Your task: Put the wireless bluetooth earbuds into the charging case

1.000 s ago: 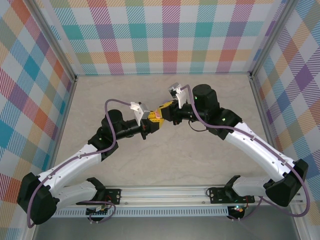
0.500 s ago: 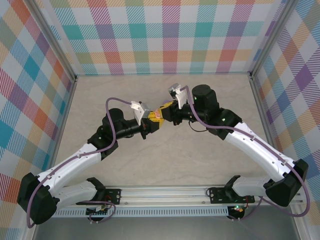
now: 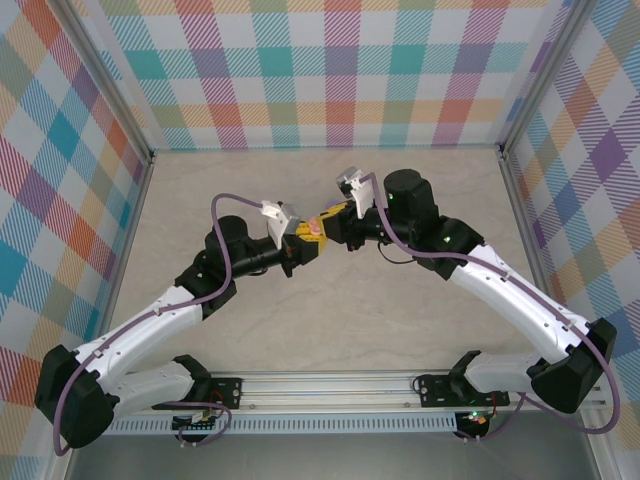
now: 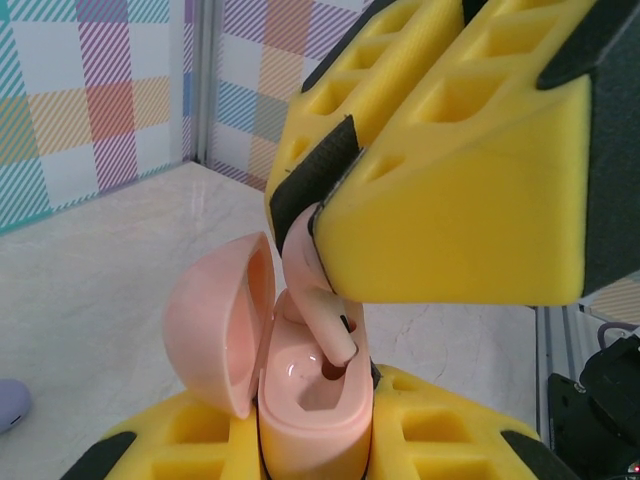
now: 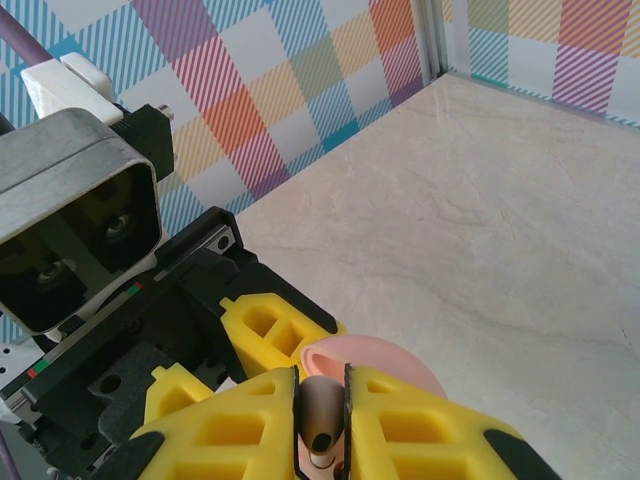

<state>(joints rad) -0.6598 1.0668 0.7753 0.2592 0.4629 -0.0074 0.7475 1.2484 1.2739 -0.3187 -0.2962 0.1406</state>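
My left gripper (image 4: 315,435) is shut on a pale pink charging case (image 4: 310,420), held upright with its lid (image 4: 215,325) swung open to the left. My right gripper (image 5: 322,425) is shut on a pale pink earbud (image 5: 322,405). In the left wrist view the earbud (image 4: 325,320) hangs stem-down from the right gripper's yellow fingers (image 4: 450,170), its tip just at the rim of a socket in the case. From above, both grippers (image 3: 300,243) (image 3: 328,222) meet over the table's middle with the case (image 3: 314,229) between them.
A rounded lilac object (image 4: 5,400) lies on the marble table (image 4: 100,260) at the left edge of the left wrist view. Checked walls (image 3: 320,70) enclose the table on three sides. The open case lid (image 5: 385,358) shows beyond the right fingers.
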